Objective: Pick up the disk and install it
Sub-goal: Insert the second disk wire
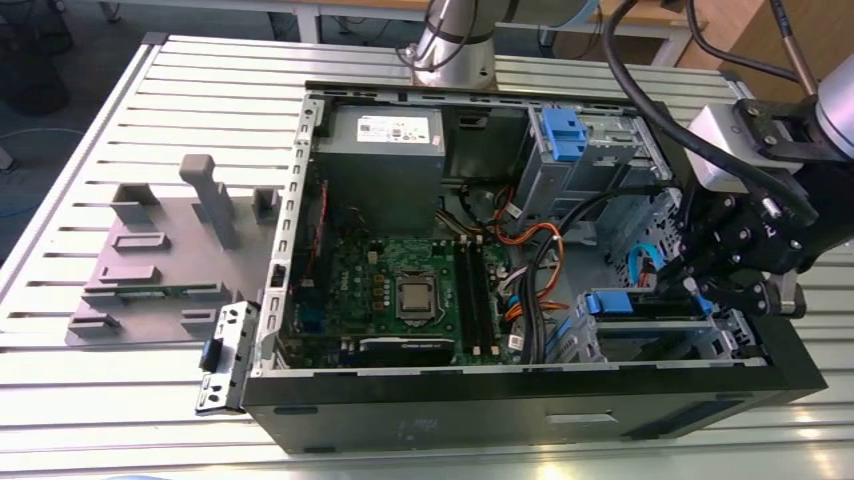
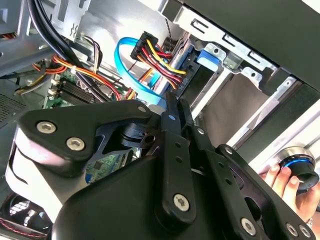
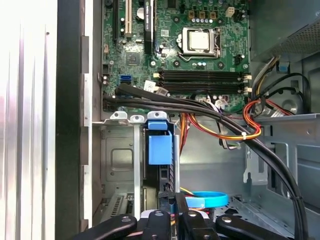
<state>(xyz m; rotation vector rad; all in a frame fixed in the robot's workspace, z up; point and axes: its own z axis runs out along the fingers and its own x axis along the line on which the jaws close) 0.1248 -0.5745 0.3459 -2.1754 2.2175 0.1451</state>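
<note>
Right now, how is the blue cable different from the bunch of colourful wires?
The blue cable is one flat band; the colourful wires are many thin strands. The blue cable curls into a loop; the colourful wires, red, yellow and black, bunch into a black plug. Both sit inside the computer case, near the gripper.

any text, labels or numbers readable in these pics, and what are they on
No text can be read in these pictures.
White sticker on the grey power supply: has print, too small to read.
Motherboard: white markings, too small to read.
Processor: faint markings on its lid, too blurred to read.
</note>
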